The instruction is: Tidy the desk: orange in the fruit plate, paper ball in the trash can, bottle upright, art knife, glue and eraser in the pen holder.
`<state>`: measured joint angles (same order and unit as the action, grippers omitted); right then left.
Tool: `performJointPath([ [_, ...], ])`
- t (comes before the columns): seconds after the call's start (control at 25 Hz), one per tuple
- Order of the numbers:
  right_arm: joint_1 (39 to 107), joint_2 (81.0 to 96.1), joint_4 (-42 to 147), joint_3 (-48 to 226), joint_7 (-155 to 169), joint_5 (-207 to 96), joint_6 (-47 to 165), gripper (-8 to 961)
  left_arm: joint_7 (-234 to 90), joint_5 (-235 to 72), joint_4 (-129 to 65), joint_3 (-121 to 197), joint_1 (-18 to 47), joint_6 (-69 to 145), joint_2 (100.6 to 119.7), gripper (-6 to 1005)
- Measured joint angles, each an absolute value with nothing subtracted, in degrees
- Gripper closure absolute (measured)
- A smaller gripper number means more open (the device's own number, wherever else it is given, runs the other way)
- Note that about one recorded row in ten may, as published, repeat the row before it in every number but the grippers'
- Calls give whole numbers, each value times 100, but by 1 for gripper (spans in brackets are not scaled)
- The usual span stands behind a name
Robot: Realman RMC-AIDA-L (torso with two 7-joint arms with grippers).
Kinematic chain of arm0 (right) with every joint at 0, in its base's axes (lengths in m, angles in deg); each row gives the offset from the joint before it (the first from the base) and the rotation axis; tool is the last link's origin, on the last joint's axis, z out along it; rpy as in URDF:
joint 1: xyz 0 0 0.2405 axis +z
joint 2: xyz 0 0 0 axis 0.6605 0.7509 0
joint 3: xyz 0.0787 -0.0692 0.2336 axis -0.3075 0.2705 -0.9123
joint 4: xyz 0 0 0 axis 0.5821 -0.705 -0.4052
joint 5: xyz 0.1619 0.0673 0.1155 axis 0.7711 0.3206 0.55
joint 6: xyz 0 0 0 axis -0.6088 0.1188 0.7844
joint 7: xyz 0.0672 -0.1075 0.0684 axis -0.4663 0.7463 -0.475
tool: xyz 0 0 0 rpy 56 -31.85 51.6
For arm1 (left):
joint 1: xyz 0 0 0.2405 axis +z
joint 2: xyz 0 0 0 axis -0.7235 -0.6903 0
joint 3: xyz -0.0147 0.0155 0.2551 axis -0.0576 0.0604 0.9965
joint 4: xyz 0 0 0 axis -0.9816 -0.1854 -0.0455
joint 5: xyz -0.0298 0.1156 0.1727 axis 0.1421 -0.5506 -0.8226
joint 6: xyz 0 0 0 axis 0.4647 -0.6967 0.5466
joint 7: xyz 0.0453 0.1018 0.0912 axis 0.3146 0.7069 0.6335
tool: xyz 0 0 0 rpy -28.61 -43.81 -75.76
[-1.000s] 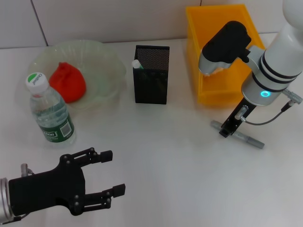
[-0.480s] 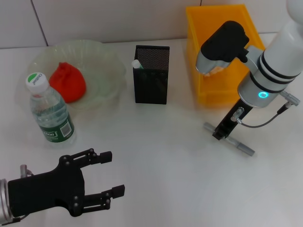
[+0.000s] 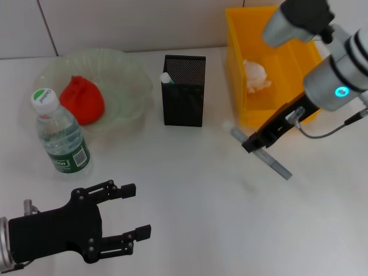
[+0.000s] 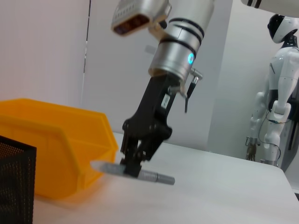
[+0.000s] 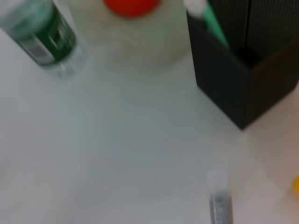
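Note:
My right gripper (image 3: 251, 144) is shut on the grey art knife (image 3: 275, 165), holding it low over the table in front of the trash can (image 3: 236, 69). The left wrist view shows the same right gripper (image 4: 132, 167) gripping the art knife (image 4: 156, 177). A green-and-white glue stick (image 3: 165, 79) stands in the pen holder. The paper ball (image 3: 256, 76) lies in the trash can. The orange (image 3: 82, 99) sits in the fruit plate (image 3: 98, 56). The bottle (image 3: 60, 135) stands upright. My left gripper (image 3: 137, 210) rests open at the near left. The eraser is out of view.
The table's back edge meets a tiled wall behind the plate and trash can. In the left wrist view a white humanoid robot (image 4: 275, 93) stands beyond the table's far end. Bare tabletop lies between my two grippers.
My right gripper has carried the art knife leftward, from beside the trash can's front toward the pen holder. The right arm swung up, uncovering the paper ball. The left arm has not moved.

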<state>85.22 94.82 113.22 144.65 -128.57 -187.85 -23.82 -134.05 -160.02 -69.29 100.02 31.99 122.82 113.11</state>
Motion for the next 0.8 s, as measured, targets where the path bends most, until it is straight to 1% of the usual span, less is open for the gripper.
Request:
performJointPath([
  [0.32,8290,9424,12172,13567,-12722,-18051,-2809,813,-13405,-16000,-6924,10002,3184,12282,11303,194],
  [0.56,8180,9381,12468,13272,-12716,-17584,-2790,814,-13405,-16000,-6926,10002,3184,12281,11299,194],
  [0.8,8112,9381,12609,13144,-12595,-17023,-2433,815,-13395,-16001,-6932,10002,3186,12277,11298,195],
])
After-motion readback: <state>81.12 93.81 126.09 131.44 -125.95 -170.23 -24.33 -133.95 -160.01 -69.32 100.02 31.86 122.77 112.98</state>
